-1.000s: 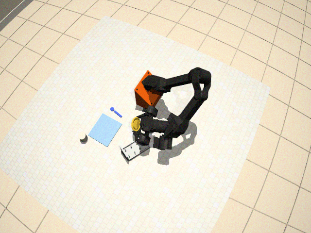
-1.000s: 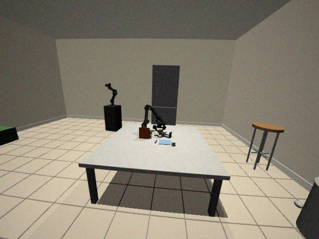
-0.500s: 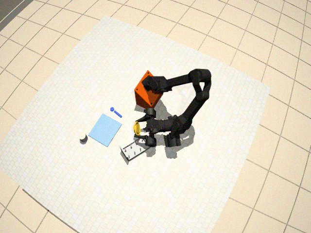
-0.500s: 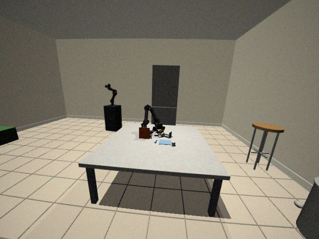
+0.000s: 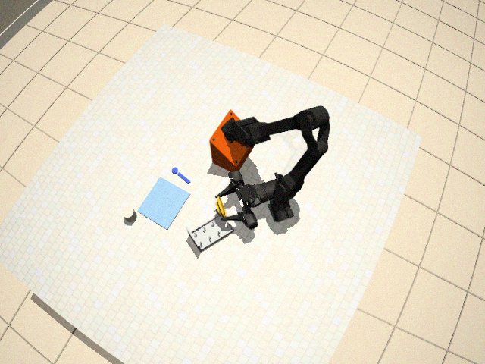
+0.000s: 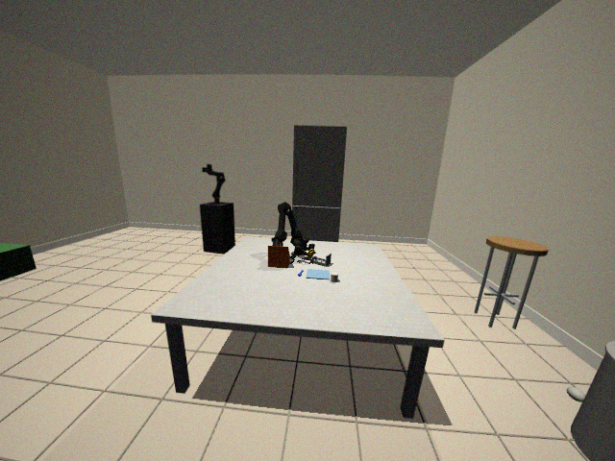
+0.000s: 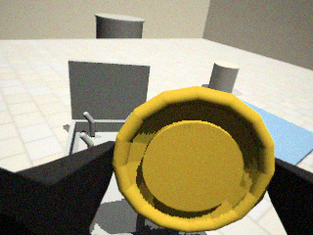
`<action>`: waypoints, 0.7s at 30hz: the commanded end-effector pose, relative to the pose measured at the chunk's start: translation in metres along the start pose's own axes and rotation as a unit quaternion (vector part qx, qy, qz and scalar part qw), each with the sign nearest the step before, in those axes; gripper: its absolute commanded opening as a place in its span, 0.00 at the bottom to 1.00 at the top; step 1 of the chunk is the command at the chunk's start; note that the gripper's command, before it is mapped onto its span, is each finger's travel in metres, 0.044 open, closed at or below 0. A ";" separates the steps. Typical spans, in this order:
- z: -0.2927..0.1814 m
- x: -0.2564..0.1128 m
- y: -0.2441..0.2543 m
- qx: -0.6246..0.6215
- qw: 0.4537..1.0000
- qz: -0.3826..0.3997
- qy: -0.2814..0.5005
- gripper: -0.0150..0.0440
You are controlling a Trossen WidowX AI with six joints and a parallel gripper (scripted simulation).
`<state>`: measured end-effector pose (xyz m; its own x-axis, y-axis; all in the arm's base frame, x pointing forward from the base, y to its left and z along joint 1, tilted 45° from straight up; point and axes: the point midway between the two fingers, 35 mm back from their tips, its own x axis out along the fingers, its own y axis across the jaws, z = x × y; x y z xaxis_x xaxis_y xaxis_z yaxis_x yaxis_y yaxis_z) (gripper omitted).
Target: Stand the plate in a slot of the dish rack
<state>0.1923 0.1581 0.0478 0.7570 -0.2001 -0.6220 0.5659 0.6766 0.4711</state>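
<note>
The yellow plate (image 5: pixel 221 206) (image 6: pixel 310 252) (image 7: pixel 193 166) stands on edge, close to upright, between the two fingers. My gripper (image 5: pixel 220 207) (image 7: pixel 189 157) is shut on the plate, one finger at each side of its rim. The dish rack (image 5: pixel 217 241) (image 7: pixel 123 123) has a pale base, a dark rim, several short pegs and an upright end panel. In the top view the plate is just above and beside the rack's near-arm end, and one fingertip overlaps that end. In the wrist view the plate hides much of the rack. Whether plate and rack touch cannot be told.
An orange block (image 5: pixel 229 146) (image 6: pixel 278 256) stands under the arm's base end. A light blue mat (image 5: pixel 164 202) (image 6: pixel 317 274) (image 7: pixel 289 132) lies beyond the rack, with a grey cup (image 5: pixel 129 214) (image 6: pixel 333 278) (image 7: pixel 224 78) and a blue spoon (image 5: pixel 183 177) (image 6: pixel 300 273) near it.
</note>
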 end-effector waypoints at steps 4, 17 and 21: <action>-0.004 -0.014 0.007 0.003 0.996 0.078 -0.034 0.25; -0.008 -0.029 0.012 0.011 0.988 0.145 -0.056 0.25; -0.008 -0.029 0.012 0.011 0.988 0.145 -0.056 0.25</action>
<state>0.1742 0.1780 0.0657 0.9149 -0.0785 -0.3961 0.3316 0.7057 0.6262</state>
